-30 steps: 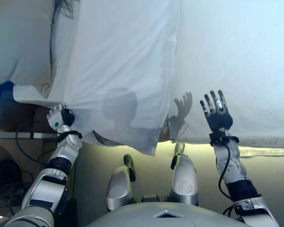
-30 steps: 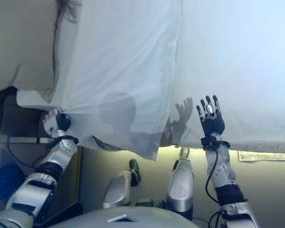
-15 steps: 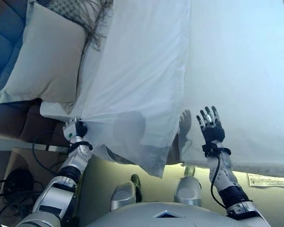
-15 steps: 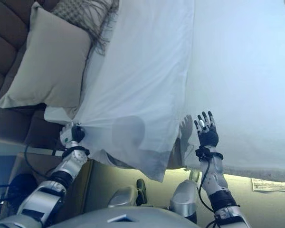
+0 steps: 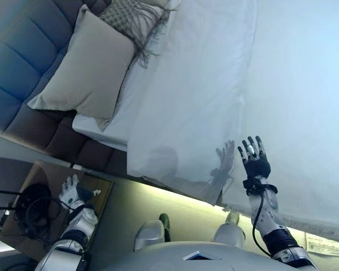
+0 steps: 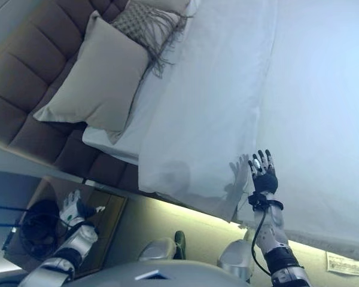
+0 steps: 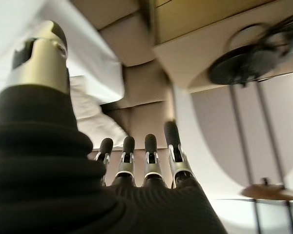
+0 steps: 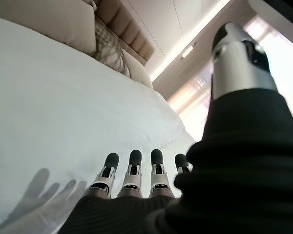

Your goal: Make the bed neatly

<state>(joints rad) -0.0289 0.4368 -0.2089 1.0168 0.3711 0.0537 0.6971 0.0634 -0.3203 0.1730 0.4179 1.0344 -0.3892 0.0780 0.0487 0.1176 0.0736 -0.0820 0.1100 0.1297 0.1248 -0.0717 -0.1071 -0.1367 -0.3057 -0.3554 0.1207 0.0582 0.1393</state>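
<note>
Bed (image 5: 96,129) w/ tufted headboard (image 5: 28,62), white duvet (image 5: 260,73) spread over it, beige pillow (image 5: 87,70) next to headboard, fringed cushion (image 5: 130,14) just beyond pillow

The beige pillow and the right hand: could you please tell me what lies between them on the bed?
In the left eye view, only the white duvet lies between the beige pillow and the right hand.

Pillow (image 5: 87,70) left of sheet (image 5: 214,90)

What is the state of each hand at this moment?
Left hand: open, holding nothing, beside the bed over the nightstand.
Right hand: open, fingers spread over the white sheet.
</note>
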